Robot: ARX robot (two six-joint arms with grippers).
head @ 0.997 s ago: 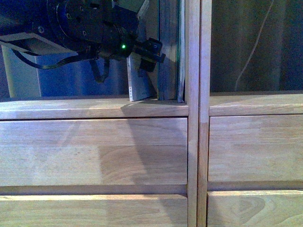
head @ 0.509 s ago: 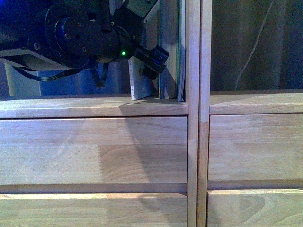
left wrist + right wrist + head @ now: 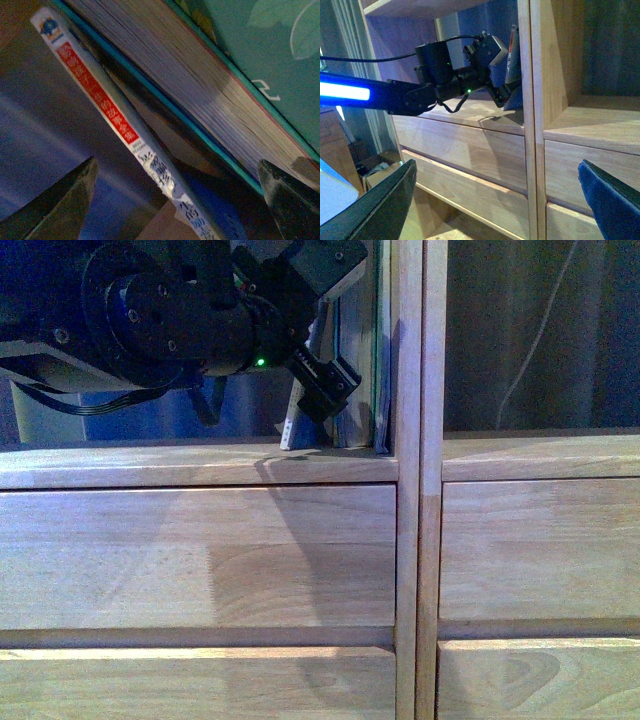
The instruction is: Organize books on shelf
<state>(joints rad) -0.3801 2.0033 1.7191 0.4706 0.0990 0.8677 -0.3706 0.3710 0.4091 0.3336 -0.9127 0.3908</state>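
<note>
**Left jaws spread around two books at the compartment's end**

The left gripper (image 3: pixel 176 200) reaches into an open compartment of the large light-wood shelving unit (image 3: pixel 200 468). Its jaws are spread wide and grip nothing. In the left wrist view, the red-and-white spine of the thin white-and-blue booklet (image 3: pixel 100 100) runs between the jaws. Beside it lie the yellowed-grey page edges of the thicker teal-covered book (image 3: pixel 280 70). The booklet is nearer one jaw and the teal book nearer the other. The light is dim, and that second jaw may just touch the teal cover, though this cannot be told. From the front, the teal book stands upright against the shelf's central wooden post (image 3: pixel 408 390). The booklet leans tilted onto it with its foot on the shelf board, just below the jaws. The right gripper (image 3: pixel 497 200) hangs well apart, in front of the plain drawer fronts (image 3: pixel 470 150), with its jaws open and empty.
</note>
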